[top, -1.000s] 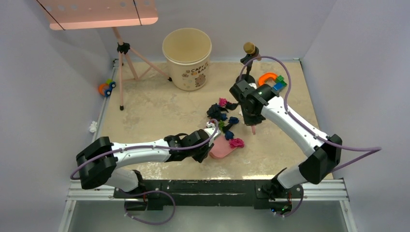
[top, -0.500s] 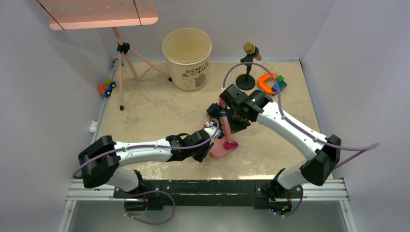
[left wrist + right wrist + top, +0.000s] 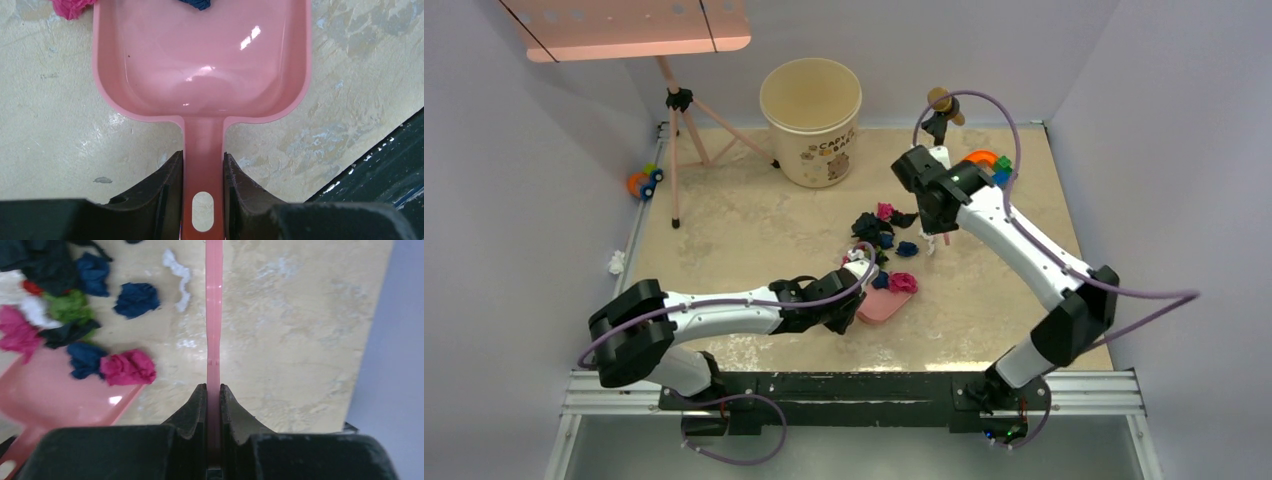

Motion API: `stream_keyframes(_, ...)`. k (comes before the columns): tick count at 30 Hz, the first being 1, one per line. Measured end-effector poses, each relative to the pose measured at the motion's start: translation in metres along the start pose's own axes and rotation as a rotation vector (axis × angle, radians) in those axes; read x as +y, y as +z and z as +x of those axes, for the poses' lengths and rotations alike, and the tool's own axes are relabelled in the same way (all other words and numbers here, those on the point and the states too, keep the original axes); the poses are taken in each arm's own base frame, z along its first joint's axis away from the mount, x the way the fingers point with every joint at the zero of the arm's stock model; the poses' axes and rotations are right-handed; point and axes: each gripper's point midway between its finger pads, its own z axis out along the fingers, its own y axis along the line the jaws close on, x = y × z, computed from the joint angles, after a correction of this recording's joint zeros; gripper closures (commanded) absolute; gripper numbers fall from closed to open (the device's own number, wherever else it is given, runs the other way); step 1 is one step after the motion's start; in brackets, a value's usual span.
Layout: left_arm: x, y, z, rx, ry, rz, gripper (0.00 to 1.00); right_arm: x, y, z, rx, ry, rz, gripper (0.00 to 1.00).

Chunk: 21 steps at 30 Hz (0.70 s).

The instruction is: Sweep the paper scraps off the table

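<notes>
**A:** Paper scraps (image 3: 882, 232), small crumpled wads, cluster mid-frame on the beige speckled table (image 3: 744, 230). What's around them?

**B:** A cream round bucket (image 3: 810, 120) and a pink tripod (image 3: 686, 130) along the top. Pale lavender walls surround it.

**A:** Left wrist view?

**B:** Left gripper (image 3: 202, 170) is clamped on the handle of the pink plastic dustpan (image 3: 200, 65).

**A:** Right wrist view?

**B:** Right gripper (image 3: 213, 392) is pinched tight on a thin pink stick (image 3: 214, 315). The scraps lie upper left.

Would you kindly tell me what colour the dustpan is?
Pink. The dustpan shows best in the left wrist view.
</notes>
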Motion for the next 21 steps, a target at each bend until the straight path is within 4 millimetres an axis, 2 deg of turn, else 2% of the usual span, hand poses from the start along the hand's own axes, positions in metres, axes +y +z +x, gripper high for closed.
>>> stream_keyframes(3,0.001,0.003,0.002,0.008,-0.021,-0.013,1.00,-0.007,0.027,-0.002,0.040,-0.094,0.139,1.00)
stream_keyframes(6,0.003,0.004,0.004,0.011,-0.031,-0.029,1.00,-0.005,0.056,0.005,0.114,-0.202,0.228,1.00)
stream_keyframes(8,0.004,0.005,0.004,0.011,-0.036,-0.037,1.00,0.003,0.072,0.014,0.168,-0.279,0.232,1.00)
stream_keyframes(10,0.005,0.006,0.004,0.012,-0.036,-0.044,1.00,0.017,0.078,0.022,0.201,-0.347,0.186,1.00)
stream_keyframes(14,0.006,0.006,0.004,0.011,-0.035,-0.050,1.00,0.056,0.062,0.031,0.193,-0.452,-0.007,1.00)
stream_keyframes(17,0.007,0.007,0.004,0.011,-0.035,-0.052,1.00,0.091,0.038,0.039,0.163,-0.500,-0.214,1.00)
stream_keyframes(21,0.007,0.009,0.005,0.014,-0.034,-0.056,1.00,0.116,0.003,0.051,0.147,-0.511,-0.446,1.00)
